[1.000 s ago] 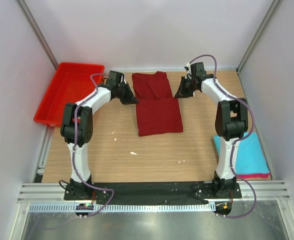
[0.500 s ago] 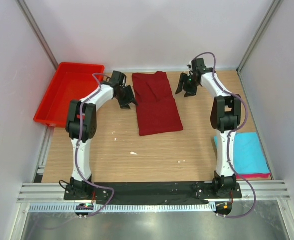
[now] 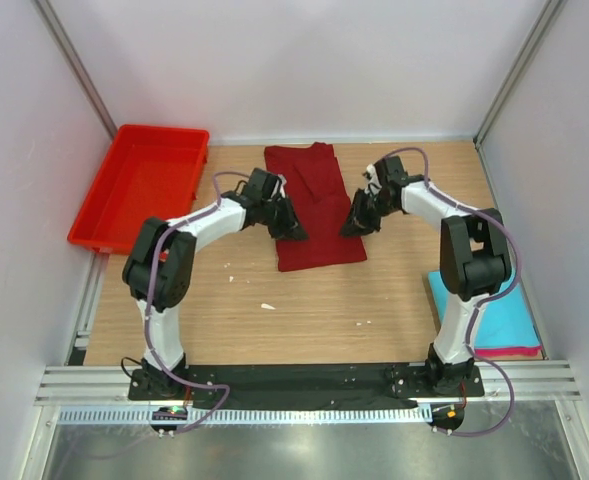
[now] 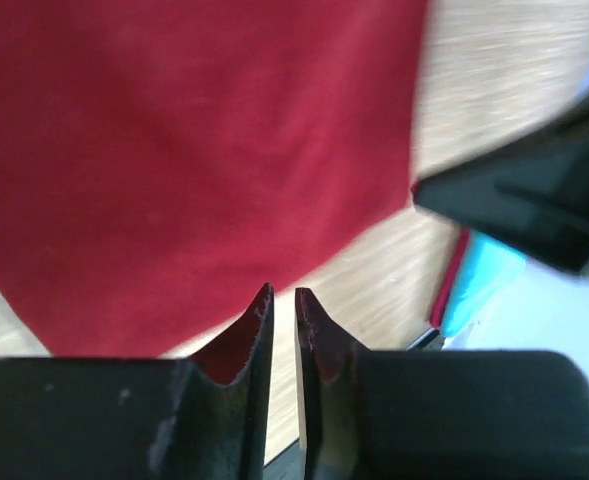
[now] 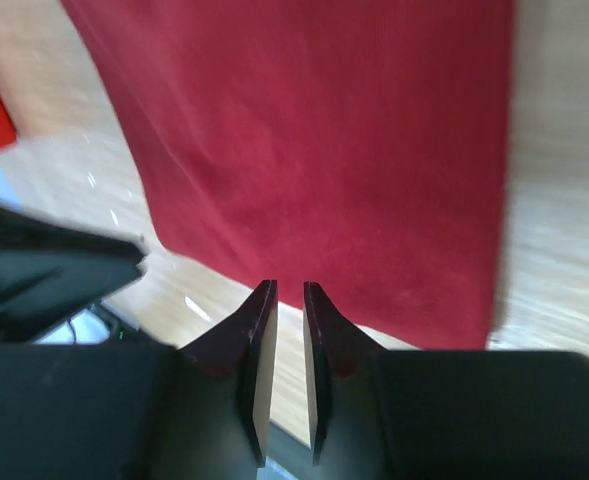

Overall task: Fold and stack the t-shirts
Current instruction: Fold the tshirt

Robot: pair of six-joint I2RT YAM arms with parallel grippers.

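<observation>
The red plastic tray (image 3: 139,160) sits at the upper left of the top view, well apart from the work. Right of it, the left gripper (image 3: 292,228) hangs at the left side edge of the maroon t-shirt (image 3: 319,195). Its jaws are narrowed to a thin slit with nothing between them, and the wrist view shows only bare wood through the gap. The shirt lies in the upper centre of the wooden table (image 3: 274,320) as a long strip with its sleeves already turned in. The right gripper (image 3: 356,222) mirrors the left at the shirt's right edge, also drawn to a slim, empty gap. Placed this way on either side of the shirt's lower half, the pair looks set to press on the shirt and drag it toward the robot. At the lower right, a folded turquoise t-shirt (image 3: 504,305) rests on a pink t-shirt (image 3: 509,351), probably the stack this one will join.

A second ago both grippers stood higher in the frame, beside the shirt's upper half. Half a second ago their jaws were wider. The shirt itself has not shifted.
</observation>
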